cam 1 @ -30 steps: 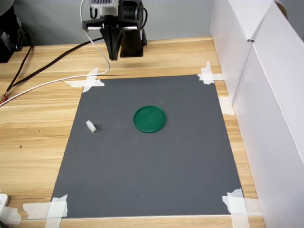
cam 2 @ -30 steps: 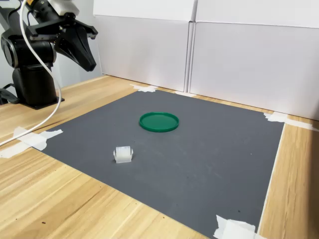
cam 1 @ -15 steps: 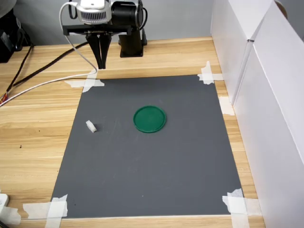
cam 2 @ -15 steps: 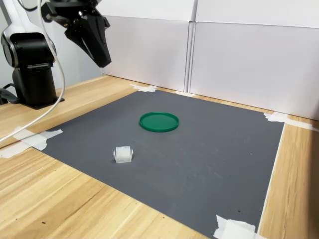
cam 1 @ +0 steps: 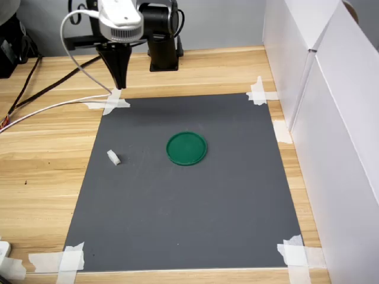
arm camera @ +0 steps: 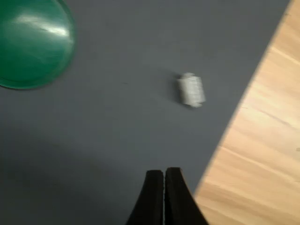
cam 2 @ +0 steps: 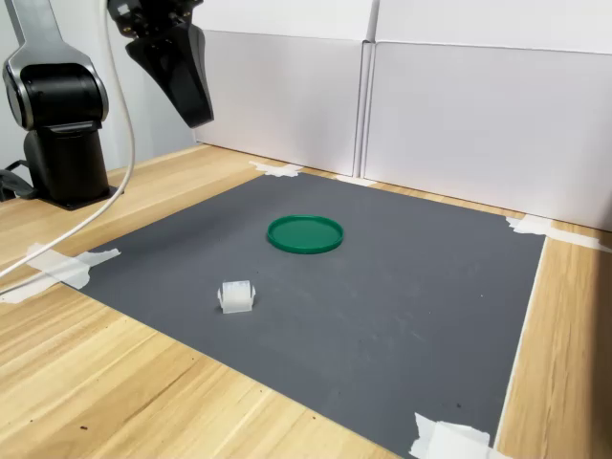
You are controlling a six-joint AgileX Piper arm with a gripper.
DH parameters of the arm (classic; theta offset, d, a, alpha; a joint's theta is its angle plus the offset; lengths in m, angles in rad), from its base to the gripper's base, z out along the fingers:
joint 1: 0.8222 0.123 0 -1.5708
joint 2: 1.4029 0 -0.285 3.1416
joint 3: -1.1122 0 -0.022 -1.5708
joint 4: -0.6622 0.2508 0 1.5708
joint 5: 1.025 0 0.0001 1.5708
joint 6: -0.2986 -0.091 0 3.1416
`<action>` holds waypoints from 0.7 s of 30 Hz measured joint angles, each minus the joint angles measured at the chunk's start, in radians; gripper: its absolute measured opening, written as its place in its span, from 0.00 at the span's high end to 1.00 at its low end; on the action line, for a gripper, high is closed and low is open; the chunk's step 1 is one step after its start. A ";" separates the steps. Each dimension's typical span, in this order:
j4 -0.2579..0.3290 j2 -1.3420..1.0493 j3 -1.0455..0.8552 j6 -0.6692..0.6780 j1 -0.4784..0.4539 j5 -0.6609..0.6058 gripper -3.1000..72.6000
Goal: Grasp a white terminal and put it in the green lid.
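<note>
Item 1, gripper (cam 1: 116,87): black fingers pressed together, tips meeting w/ only a hairline seam in the wrist view (arm camera: 163,174); holds nothing, touches nothing. Hangs in the air above the mat's far corner at the first exterior view's left, pointing down; seen high at the second exterior view's left (cam 2: 199,120). Item 2, white terminal (cam 1: 113,157): tiny white block lying on the grey mat (cam 1: 189,225), near the mat edge at the first exterior view's left; apart from the gripper, apart from the lid. Also shown in the second exterior view (cam 2: 236,295) and, blurred, in the wrist view (arm camera: 191,90). Item 3, green lid (cam 1: 186,148): flat round disc, approx. mid-mat, nothing in it; terminal sits well to the first exterior view's left of it. Item 4, white cable (cam 1: 53,106): runs from the arm across the wooden table (cam 1: 41,154). Item 5, white tape (cam 1: 72,258) at mat corners.
</note>
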 joint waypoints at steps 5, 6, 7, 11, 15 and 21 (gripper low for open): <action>0.009 0.049 0.059 0.184 -0.061 -0.055 0.98; 0.010 0.065 0.075 0.215 -0.068 -0.088 0.98; 0.008 0.083 0.094 0.238 -0.071 -0.121 0.98; -0.009 0.165 0.172 0.271 -0.073 -0.241 0.98; -0.018 0.220 0.242 0.265 -0.073 -0.257 0.98; -0.005 0.265 0.292 0.251 -0.074 -0.252 0.98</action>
